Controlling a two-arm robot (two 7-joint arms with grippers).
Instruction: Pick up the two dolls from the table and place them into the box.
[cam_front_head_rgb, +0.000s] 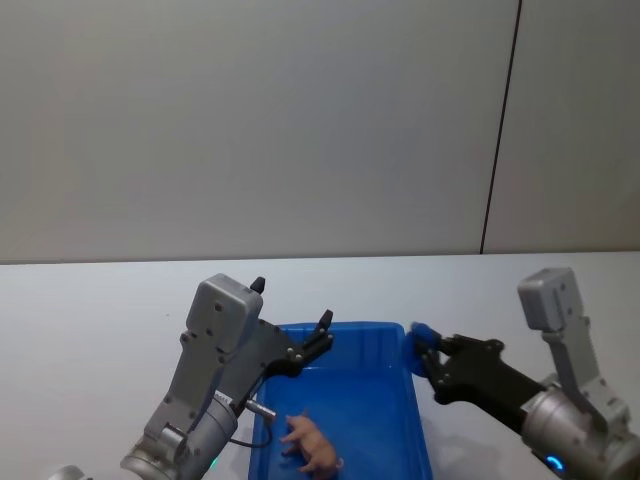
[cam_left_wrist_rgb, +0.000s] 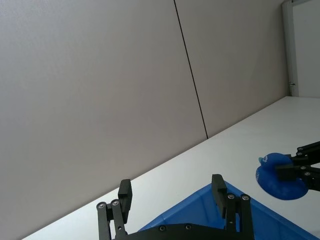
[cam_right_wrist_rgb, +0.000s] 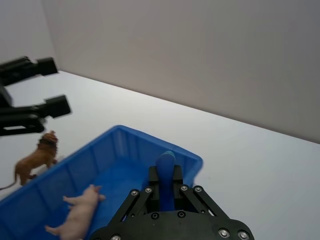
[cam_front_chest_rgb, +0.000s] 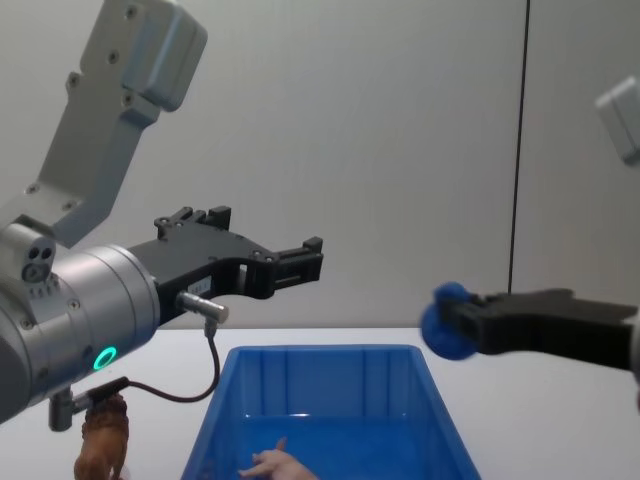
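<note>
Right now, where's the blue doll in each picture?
Head view: blue doll in the right gripper, beside the blue box's far right corner.
Left wrist view: doll beyond the box's rim.
Right wrist view: doll in the gripper, by the box.
Chest view: doll right of centre, higher than the box's rim.
Shared landmark: the box.
</note>
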